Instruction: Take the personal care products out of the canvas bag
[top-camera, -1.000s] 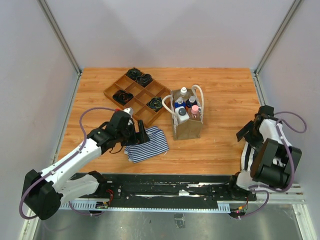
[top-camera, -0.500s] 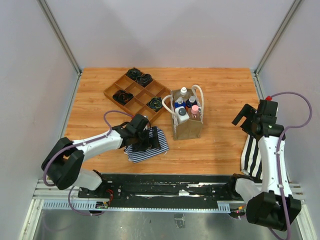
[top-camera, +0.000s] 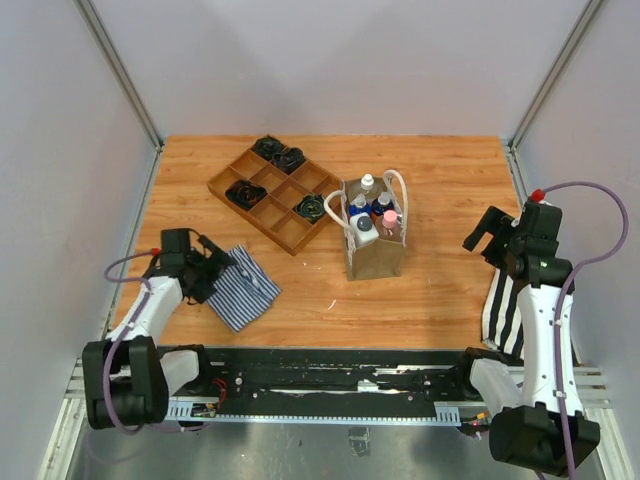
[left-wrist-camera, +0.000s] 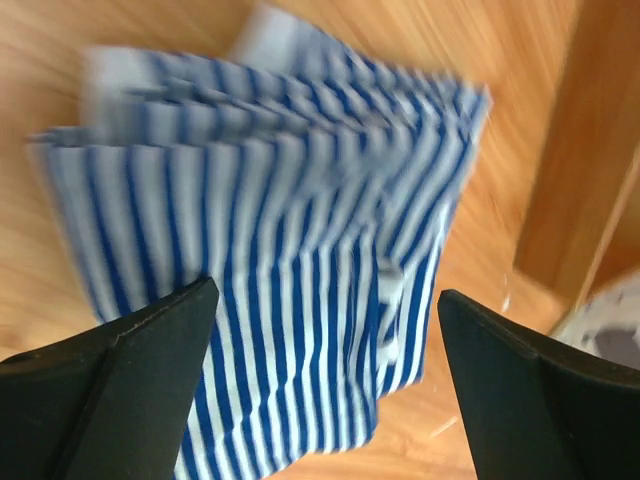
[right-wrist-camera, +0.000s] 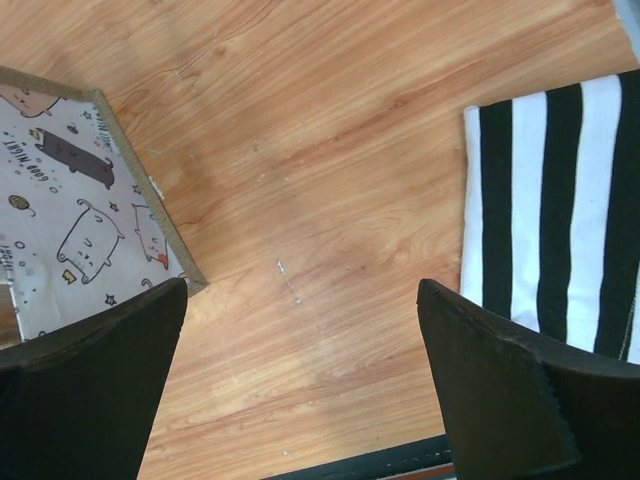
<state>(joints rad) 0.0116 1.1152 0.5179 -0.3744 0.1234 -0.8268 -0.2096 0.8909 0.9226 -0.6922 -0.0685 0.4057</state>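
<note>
1. Black-striped cloth: lies folded at the near right corner of the worktop, under the right arm.
2. Blue-striped cloth: lies folded near the left edge, toward the near side.
3. Left gripper: positioned at the left end of the blue-striped cloth. Jaws released and spread wide. In the wrist view both fingers flank the cloth and grip nothing.
4. Right gripper: positioned near the right edge, above bare wood, well apart from the bag. Jaws released and spread wide, with nothing between them.
5. Bag: stands upright at mid-worktop, with its rope handles looped outward.
6. Contents of the bag, all five upright inside:
   - pump bottle, at the near left
   - pink-capped bottle, at the near right
   - two blue bottles, behind these
   - white-capped bottle, at the far side
7. Tray: sits just left of the bag toward the far left, set diagonally. Black coils occupy several compartments.
</note>
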